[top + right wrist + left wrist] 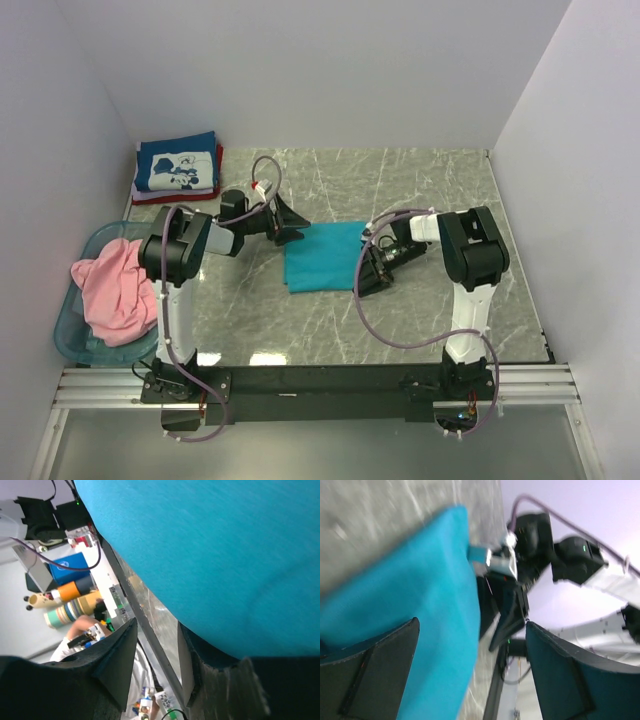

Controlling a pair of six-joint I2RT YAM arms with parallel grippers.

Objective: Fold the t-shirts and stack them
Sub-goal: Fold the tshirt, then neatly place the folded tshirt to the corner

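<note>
A folded teal t-shirt (325, 255) lies flat in the middle of the table. My left gripper (288, 222) hangs at its back left corner, jaws wide open; in the left wrist view the teal cloth (420, 605) runs up between the fingers (375, 670) of the gripper (472, 625), ungripped. My right gripper (375, 268) is low at the shirt's right edge. In the right wrist view the teal shirt (225, 555) lies over one finger (200, 670), and the gap of that gripper (157, 625) holds nothing. A navy t-shirt with white print (178, 165) sits folded on a red one (218, 158). A pink t-shirt (115, 290) is bunched in the basket.
The translucent light-blue basket (70, 330) stands at the left table edge, beside the left arm. The folded stack is in the back left corner against the wall. White walls close the table on three sides. The right arm (535, 535) shows beyond the shirt in the left wrist view.
</note>
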